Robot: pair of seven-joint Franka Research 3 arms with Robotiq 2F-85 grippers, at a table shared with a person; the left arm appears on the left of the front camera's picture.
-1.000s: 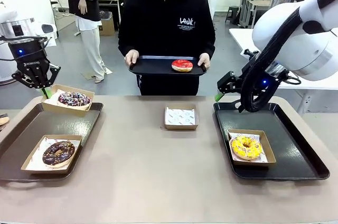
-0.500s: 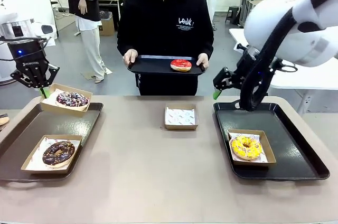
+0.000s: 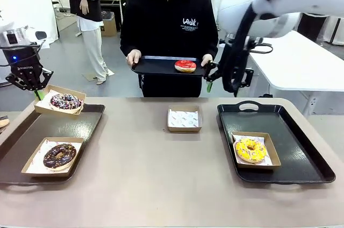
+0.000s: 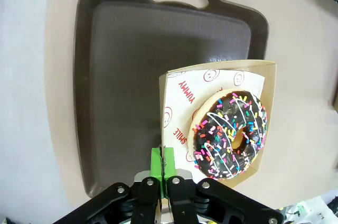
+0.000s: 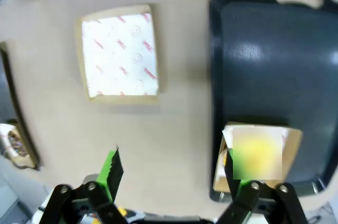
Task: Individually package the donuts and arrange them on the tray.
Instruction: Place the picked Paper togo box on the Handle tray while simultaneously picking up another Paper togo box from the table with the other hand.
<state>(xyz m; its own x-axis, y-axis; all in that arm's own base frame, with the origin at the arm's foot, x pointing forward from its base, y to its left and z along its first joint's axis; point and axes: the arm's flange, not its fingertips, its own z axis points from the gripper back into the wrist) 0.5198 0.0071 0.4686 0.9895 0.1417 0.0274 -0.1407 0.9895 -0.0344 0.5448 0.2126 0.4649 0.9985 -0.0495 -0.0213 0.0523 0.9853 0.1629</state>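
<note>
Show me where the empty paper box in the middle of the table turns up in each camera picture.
Front view: the empty box sits at the middle of the table.
Right wrist view: upper left, just left of the right tray.
Left wrist view: this camera looks at the left tray and the sprinkled donut's box instead.
Shared landmark: the right tray holding the yellow donut, to the box's right in both.

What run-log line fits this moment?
left gripper: shut on box of sprinkled donut, above left tray | right gripper: open, empty, raised | red donut: on held tray | yellow donut: boxed, right tray
</note>
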